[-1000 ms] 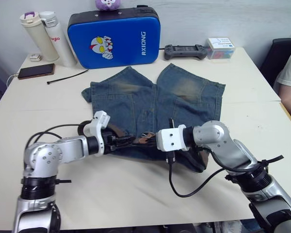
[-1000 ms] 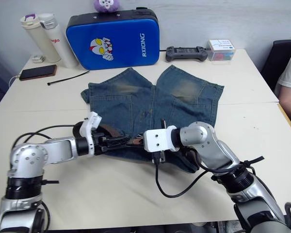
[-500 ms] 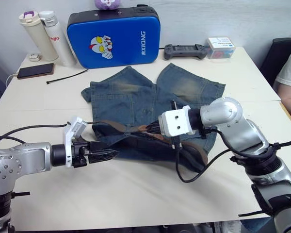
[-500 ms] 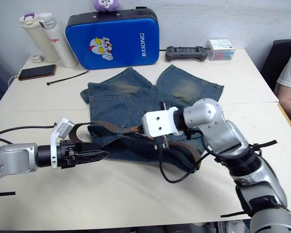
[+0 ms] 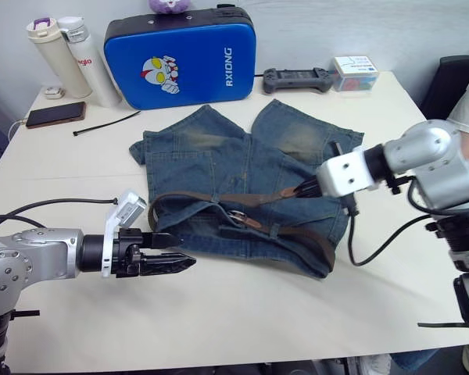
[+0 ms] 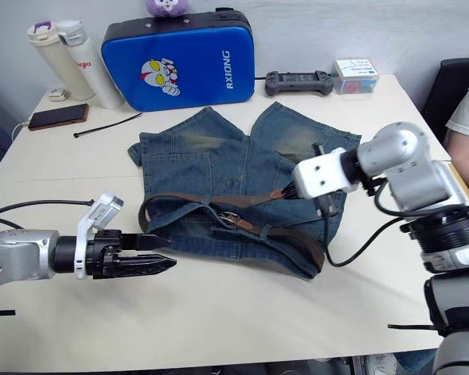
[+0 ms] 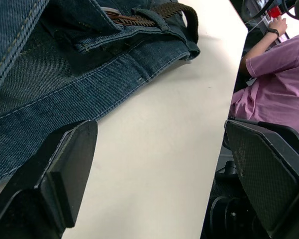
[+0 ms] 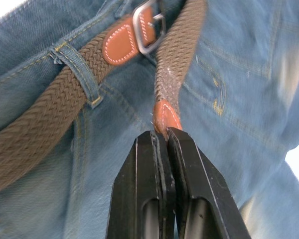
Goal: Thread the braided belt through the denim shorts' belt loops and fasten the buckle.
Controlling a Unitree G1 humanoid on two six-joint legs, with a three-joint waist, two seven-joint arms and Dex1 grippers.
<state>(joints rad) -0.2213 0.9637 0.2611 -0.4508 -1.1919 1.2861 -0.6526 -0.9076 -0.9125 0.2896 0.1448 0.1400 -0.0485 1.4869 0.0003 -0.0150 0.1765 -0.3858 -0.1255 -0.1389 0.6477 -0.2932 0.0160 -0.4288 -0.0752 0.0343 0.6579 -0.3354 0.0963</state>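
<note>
Crosswise, braided belt (image 5: 219, 200) spans the waistband — right gripper (image 5: 303, 189) pinches its tip, left gripper (image 5: 180, 262) gapes.

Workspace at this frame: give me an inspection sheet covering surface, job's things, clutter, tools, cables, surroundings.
Surface: white table, two tops butted.
Job's things: denim shorts lying flat; braided belt along the waistband under a belt loop, strap not passed through the buckle.
Clutter: blue case, two bottles, phone, controller, small box.
Tools: left tool open, off the shorts; right tool shut on the belt's tan tip.
Cables: black cable hanging from the right arm.
Surroundings: seated person at the right.
</note>
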